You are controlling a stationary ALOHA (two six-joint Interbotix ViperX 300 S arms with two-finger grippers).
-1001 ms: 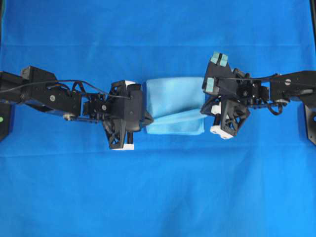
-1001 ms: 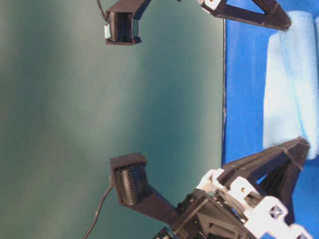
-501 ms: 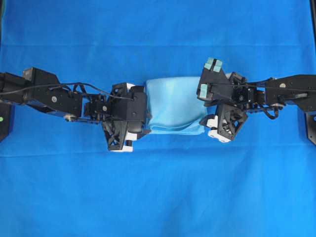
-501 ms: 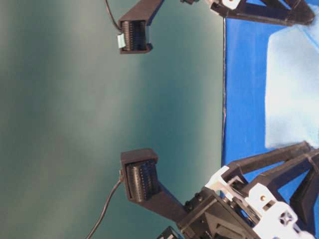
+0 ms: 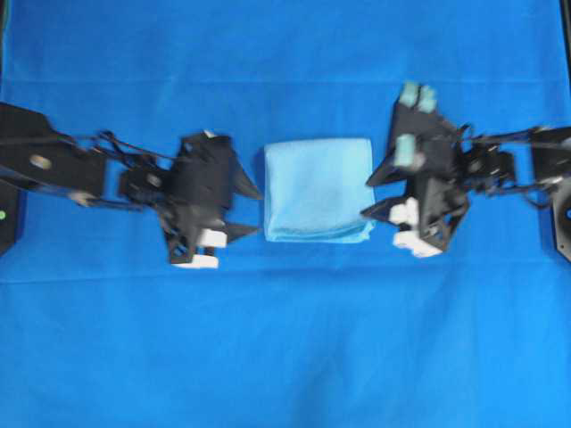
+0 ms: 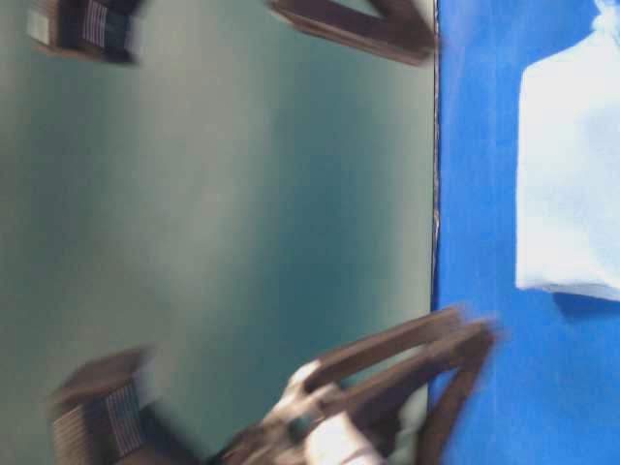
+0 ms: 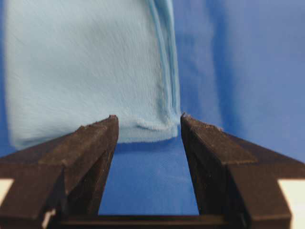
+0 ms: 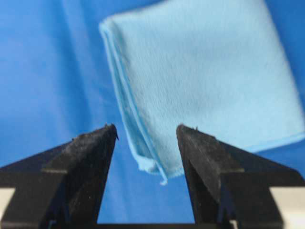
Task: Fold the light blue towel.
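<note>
- I see the towel (image 5: 318, 190) folded flat on the blue cloth (image 5: 285, 339), between my two grippers, touching neither.
- Left gripper (image 5: 252, 212) spread, holding nothing.
- Right gripper (image 5: 369, 196) spread, holding nothing.
- My wrist views show stacked hem layers at the towel's edge; overhead doesn't.
- Table-level view is blurred.

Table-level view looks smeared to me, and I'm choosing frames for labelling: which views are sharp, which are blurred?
Table-level view: heavy motion blur on both arms, the light blue towel soft-edged. Overhead view: arms slightly smeared, towel and royal-blue cloth readable. Left wrist view: the towel's hem is fairly crisp, the left tool softer. Right wrist view: mildly soft throughout, the right tool included; no glare anywhere.
</note>
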